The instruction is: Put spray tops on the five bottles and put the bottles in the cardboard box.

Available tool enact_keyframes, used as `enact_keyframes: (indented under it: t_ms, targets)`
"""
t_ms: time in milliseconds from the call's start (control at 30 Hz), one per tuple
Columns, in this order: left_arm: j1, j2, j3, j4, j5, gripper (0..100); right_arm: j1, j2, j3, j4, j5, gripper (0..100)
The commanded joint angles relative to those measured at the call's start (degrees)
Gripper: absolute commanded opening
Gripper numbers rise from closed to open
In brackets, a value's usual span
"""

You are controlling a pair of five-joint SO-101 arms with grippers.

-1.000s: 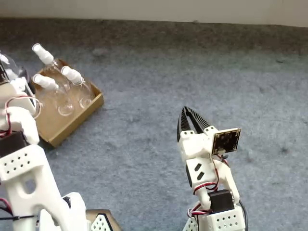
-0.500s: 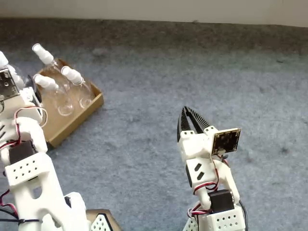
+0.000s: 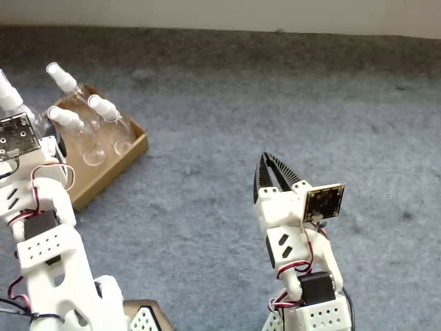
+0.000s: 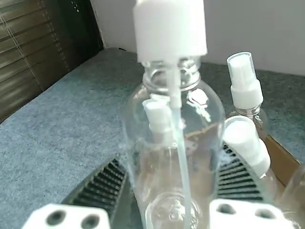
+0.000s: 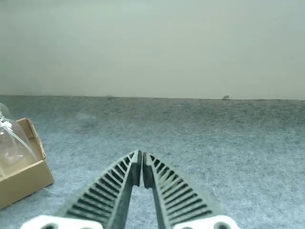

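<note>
My left gripper [image 4: 171,193] is shut on a clear bottle [image 4: 174,143] with a white spray top [image 4: 170,29], held upright at the near left side of the cardboard box [image 3: 105,175]. In the high view that bottle's spray top [image 3: 9,95] shows above the left wrist. Three clear bottles with spray tops [image 3: 102,107] lean inside the box. They appear behind the held bottle in the left wrist view [image 4: 244,85]. My right gripper [image 3: 267,171] is shut with nothing in it, held up over the carpet in the middle, well right of the box [image 5: 25,177].
Grey carpet [image 3: 227,117] covers the whole surface, with free room between the box and the right arm and beyond. A pale wall [image 5: 152,47] runs along the far edge. Dark blinds [image 4: 33,43] stand off to one side in the left wrist view.
The left arm has lowered the bottle a little, and its wrist has come further into the high view. The right arm has not moved.
</note>
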Motion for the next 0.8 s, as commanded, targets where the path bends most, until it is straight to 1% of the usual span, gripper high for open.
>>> enact_keyframes:
  t_ms: [0, 267, 567, 767]
  targets:
    - [0.13, -1.89, -0.31, -1.41, -0.35, 7, -0.31, -0.4, 6.73, 0.31, 0.53, 0.5]
    - [0.04, -1.89, 4.09, -6.86, -0.7, 7, -0.31, -0.4, 6.73, 0.31, 0.53, 0.5]
    - [-1.45, -1.8, 5.58, -7.12, -0.7, 7, -0.31, -0.4, 6.73, 0.31, 0.53, 0.5]
    - [-1.45, -1.89, 10.07, -13.89, -0.7, 7, -0.31, -0.4, 6.73, 0.31, 0.53, 0.5]
